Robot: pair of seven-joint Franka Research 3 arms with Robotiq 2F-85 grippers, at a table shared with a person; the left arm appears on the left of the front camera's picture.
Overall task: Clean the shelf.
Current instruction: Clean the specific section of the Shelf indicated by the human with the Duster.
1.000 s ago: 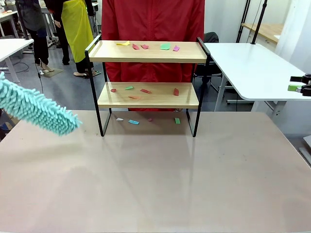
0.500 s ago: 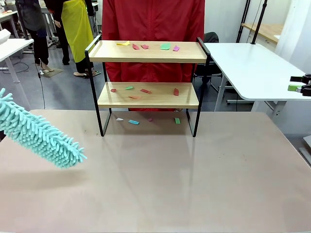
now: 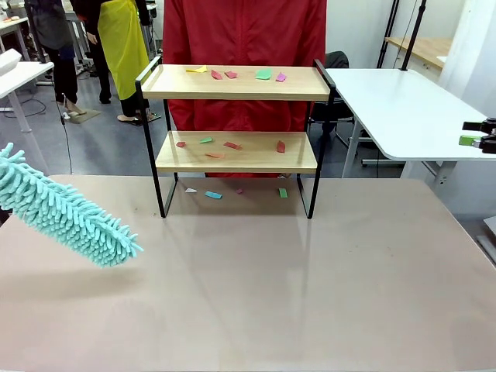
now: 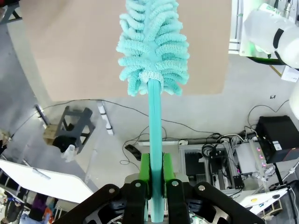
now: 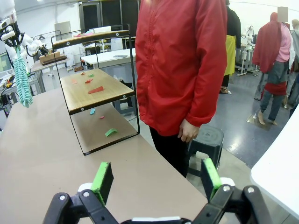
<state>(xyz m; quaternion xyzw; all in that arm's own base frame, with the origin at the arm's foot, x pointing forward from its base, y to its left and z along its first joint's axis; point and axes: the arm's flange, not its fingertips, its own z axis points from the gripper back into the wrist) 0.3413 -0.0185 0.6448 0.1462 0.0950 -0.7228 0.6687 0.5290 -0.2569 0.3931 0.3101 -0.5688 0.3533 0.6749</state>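
A person in a red coat (image 3: 244,46) is seen standing at the far edge of the beige bench (image 3: 310,294). A white table (image 3: 403,108) is set to the right, and a black stool (image 5: 205,140) near the person. A yellow apron (image 3: 122,39) is worn by someone farther back.

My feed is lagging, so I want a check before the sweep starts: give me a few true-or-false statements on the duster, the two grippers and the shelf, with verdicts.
1. The left gripper is shut on the handle of the duster. True.
2. The duster head is touching the top board of the shelf. False: it is off to the shelf's left, above the table, apart from the rack.
3. The right gripper holds a cloth. False: its jaws stand open with nothing between them.
4. Coloured paper scraps lie on both boards. True.
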